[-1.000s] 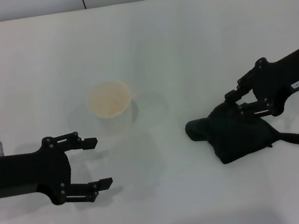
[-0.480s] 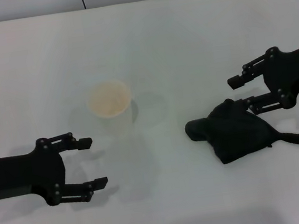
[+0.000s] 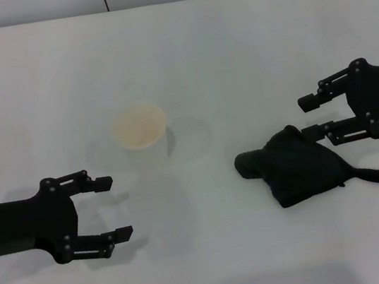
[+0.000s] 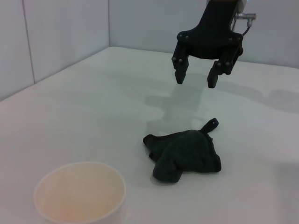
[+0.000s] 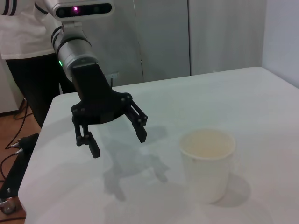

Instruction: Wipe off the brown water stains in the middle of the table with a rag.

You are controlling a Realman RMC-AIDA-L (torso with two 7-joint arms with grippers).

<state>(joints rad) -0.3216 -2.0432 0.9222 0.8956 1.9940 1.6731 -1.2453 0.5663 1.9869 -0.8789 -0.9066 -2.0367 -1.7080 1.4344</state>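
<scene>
The rag (image 3: 301, 172) lies in a crumpled black heap on the white surface (image 3: 233, 50), toward the right edge and about midway between the far and near edges. It is a soft, roughly triangular bunch with one rounded lobe pointing toward the middle and a thin tail trailing off toward the right edge; in the left wrist view the rag (image 4: 184, 156) shows folds and sits slack, with nothing touching it.

No brown stain is visible anywhere on the surface in these views, so the wiping looks done, or the spot is too faint to tell. What seems left, at most, is clearing the arms away.

The right gripper (image 3: 318, 117) hangs just beyond the rag's far right side, clear of the cloth, its fingers apart and empty. A cream-tinted paper cup (image 3: 139, 127) stands upright left of the middle, well apart from the rag, with no liquid visible inside. The left gripper (image 3: 112, 208) hovers near the left near corner, fingers spread and holding nothing.
</scene>
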